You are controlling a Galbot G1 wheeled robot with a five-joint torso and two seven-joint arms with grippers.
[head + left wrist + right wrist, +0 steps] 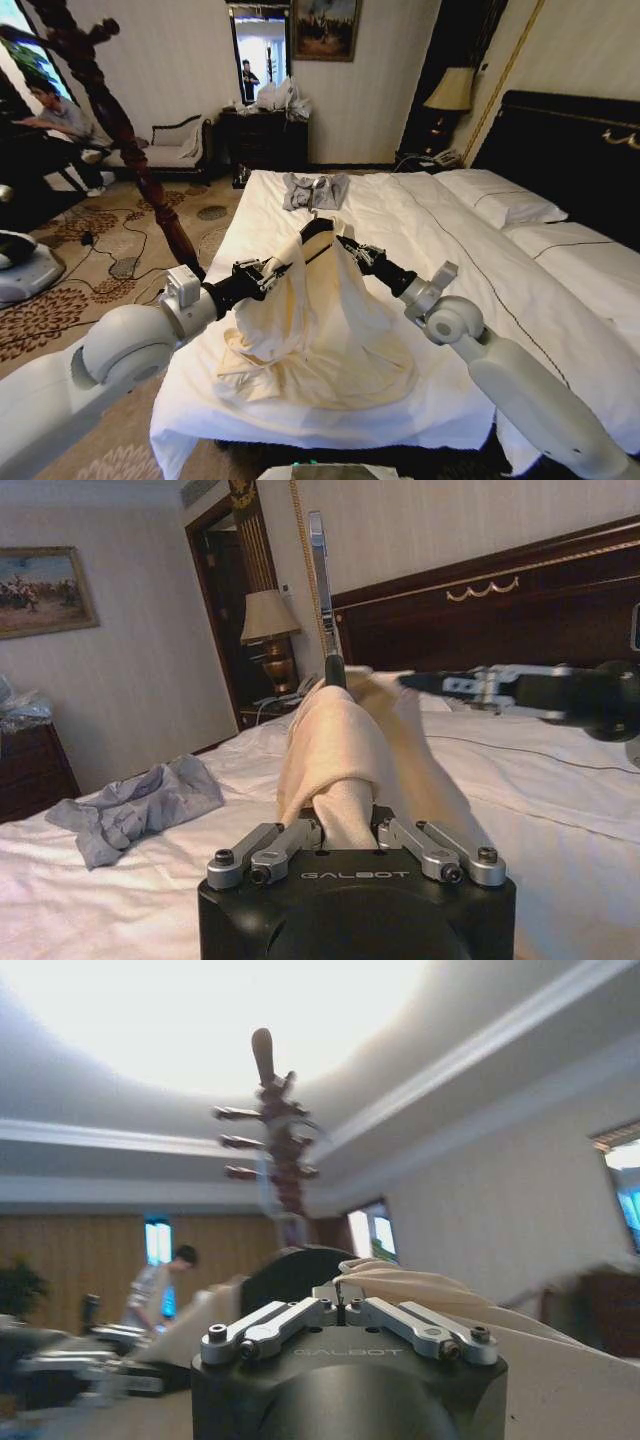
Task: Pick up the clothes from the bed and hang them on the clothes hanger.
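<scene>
Both arms reach over bed (pixel 470 300) — left gripper (pixel 278 268) clamped on fold of cream clothes (pixel 310 320), right gripper (pixel 352 250) pinching hanger (pixel 318 232) and cloth at raised peak. Clothes lifted tent-like above sheet, lower part pooled near foot edge. Grey garment (pixel 315 190) lies farther up bed — apart. Coat stand (pixel 110 110) stands left of bed.

Bare bed (pixel 520 290) lies open beside the clothes (pixel 310 320); coat stand (pixel 110 110) crowds left.
</scene>
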